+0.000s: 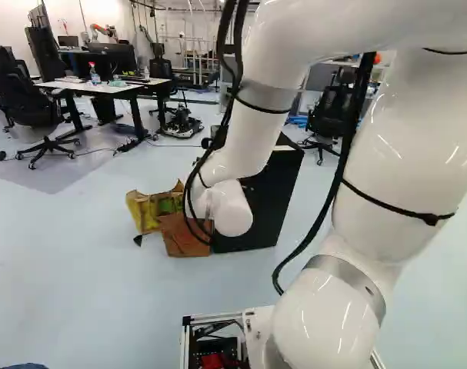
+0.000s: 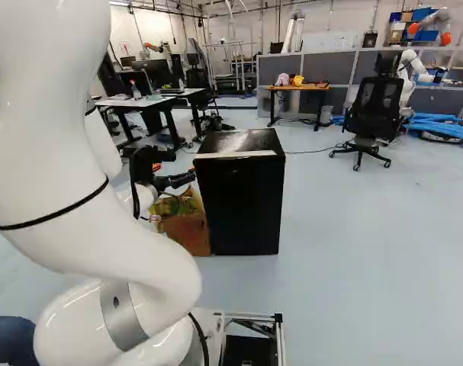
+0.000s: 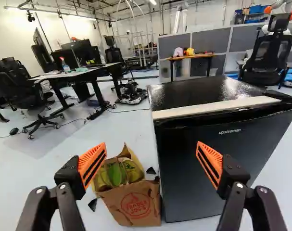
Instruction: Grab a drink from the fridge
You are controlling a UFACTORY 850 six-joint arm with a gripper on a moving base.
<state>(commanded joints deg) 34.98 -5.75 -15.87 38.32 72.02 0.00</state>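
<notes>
My gripper (image 2: 174, 180) reaches toward the left front of the black fridge (image 2: 239, 200) in the right base view. The wrist view shows the gripper (image 3: 146, 166) open, its orange pads wide apart with nothing between them. Ahead of the fingers stands the fridge (image 3: 198, 163), its door shut, with a pale strip along the top front edge. In the left base view the arm partly covers the fridge (image 1: 271, 200), and the gripper is mostly hidden. No drink can be seen.
A torn brown paper bag (image 3: 135, 204) with yellow and green on it stands against the fridge's left side. Farther off are a white-topped desk (image 1: 102, 87), office chairs (image 2: 372, 114), a small wheeled device (image 3: 131, 92), blue hoses and another robot (image 2: 408, 72).
</notes>
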